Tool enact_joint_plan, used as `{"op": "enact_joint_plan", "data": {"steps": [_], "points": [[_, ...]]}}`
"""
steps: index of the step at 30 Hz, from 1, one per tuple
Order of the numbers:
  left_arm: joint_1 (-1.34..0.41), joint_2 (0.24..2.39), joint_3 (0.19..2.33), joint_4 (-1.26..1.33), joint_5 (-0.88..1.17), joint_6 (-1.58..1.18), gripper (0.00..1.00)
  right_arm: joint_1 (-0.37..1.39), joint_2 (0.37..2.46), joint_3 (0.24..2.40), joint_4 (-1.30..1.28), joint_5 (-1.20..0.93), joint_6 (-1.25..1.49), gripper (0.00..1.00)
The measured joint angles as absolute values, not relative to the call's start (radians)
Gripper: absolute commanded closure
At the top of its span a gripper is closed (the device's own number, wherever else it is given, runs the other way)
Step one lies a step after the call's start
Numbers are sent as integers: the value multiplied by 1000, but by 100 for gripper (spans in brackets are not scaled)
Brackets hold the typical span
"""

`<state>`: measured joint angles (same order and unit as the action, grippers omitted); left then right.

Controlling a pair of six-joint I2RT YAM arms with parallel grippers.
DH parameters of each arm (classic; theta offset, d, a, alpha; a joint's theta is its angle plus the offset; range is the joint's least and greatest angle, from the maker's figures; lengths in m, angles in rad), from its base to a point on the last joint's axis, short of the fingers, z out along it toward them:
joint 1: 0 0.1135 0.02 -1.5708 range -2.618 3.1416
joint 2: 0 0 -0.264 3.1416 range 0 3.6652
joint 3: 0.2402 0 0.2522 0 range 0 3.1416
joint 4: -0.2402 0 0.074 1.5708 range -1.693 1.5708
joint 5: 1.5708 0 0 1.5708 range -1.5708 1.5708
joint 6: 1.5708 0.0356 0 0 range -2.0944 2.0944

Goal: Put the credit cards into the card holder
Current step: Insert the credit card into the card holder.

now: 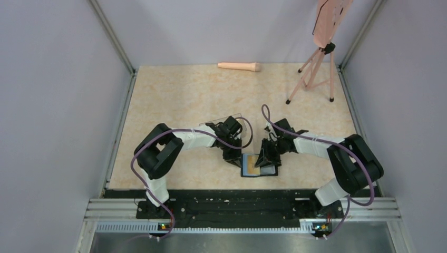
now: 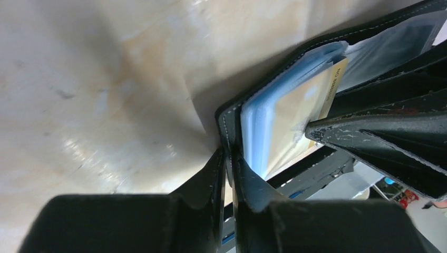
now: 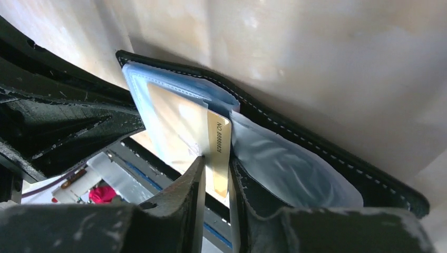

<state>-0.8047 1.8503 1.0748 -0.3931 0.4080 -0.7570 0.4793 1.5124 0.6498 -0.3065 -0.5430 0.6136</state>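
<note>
The black card holder (image 1: 270, 171) lies open on the table between my two arms, its blue-grey clear sleeves (image 2: 261, 132) fanned up. My left gripper (image 2: 230, 158) is shut on the edge of its black cover (image 2: 225, 124). A yellow-orange credit card (image 3: 217, 145) stands partly inside a sleeve, its printed end sticking out. My right gripper (image 3: 216, 171) is closing on that free end, one finger on each side. From above the left gripper (image 1: 234, 156) and right gripper (image 1: 265, 157) meet over the holder, and the card (image 1: 253, 161) shows as a yellow patch.
A clear plastic box (image 1: 219, 120) sits just behind my left wrist. A pink cylinder (image 1: 240, 66) lies at the far edge and a pink tripod (image 1: 315, 71) stands at the back right. Grey walls close in both sides.
</note>
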Motion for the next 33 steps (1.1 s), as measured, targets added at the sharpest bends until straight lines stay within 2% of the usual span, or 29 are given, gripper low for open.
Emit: {"op": "enact_joint_plan", "data": {"steps": [5,10,17,20,24,28,30,33], "points": [[-805,1821,1075,-466,339,-744,83,528,1575,701,-291,-561,635,89],[-805,1796,1076,-540,266,-719,74,580,1646,787,-291,-564,636,83],[-807,1784,1110,-616,186,-694,63,602,1671,870,-363,-535,604,59],[-807,1762,1121,-629,173,-685,53,602,1671,905,-404,-517,580,51],[-804,1721,1123,-611,198,-686,49,602,1671,938,-474,-497,546,44],[-780,1687,1080,-508,278,-717,50,602,1670,953,-519,-479,519,48],[-755,1673,1034,-438,335,-747,53,602,1670,953,-538,-472,513,57],[-720,1671,970,-351,403,-793,59,602,1670,953,-547,-471,502,79]]}}
